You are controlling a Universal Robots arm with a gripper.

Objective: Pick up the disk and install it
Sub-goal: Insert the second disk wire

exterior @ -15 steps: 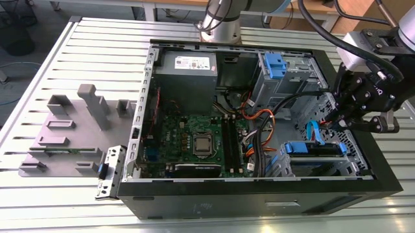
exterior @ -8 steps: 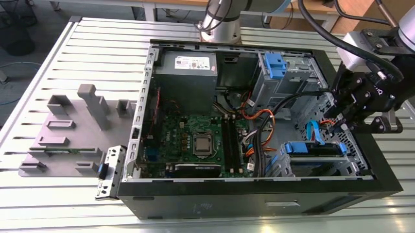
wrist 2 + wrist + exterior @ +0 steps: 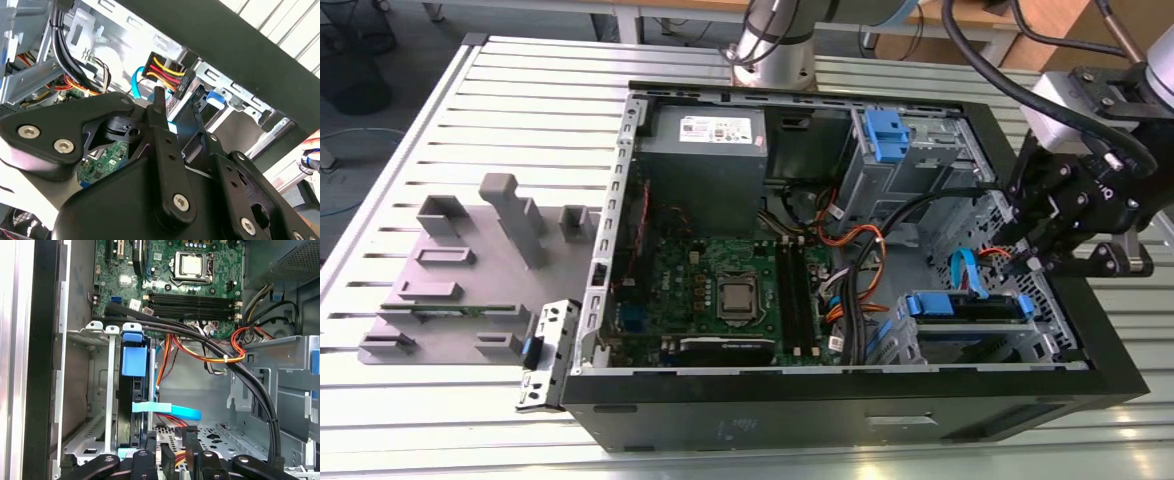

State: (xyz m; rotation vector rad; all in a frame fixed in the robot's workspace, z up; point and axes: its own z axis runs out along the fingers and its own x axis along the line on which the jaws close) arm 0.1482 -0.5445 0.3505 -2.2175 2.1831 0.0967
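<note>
Slatted metal table (image 3: 480, 110), open computer case (image 3: 854, 400); arm angled over drive bay, pincer (image 3: 172, 452) slightly parted, empty.

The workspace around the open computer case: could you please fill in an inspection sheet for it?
Surface: slatted metal table carrying the open case.
Job's things: disk stands on edge in the drive cage, with its blue tab showing.
Clutter: grey fixture lies beside the case, on the exterior view's left.
Grippers: gripper is above the case's edge, a little away from the disk.
Cables: blue cable passes the disk; black bundle and orange wires cross the case.
Surroundings: arm base stands behind the case.
</note>
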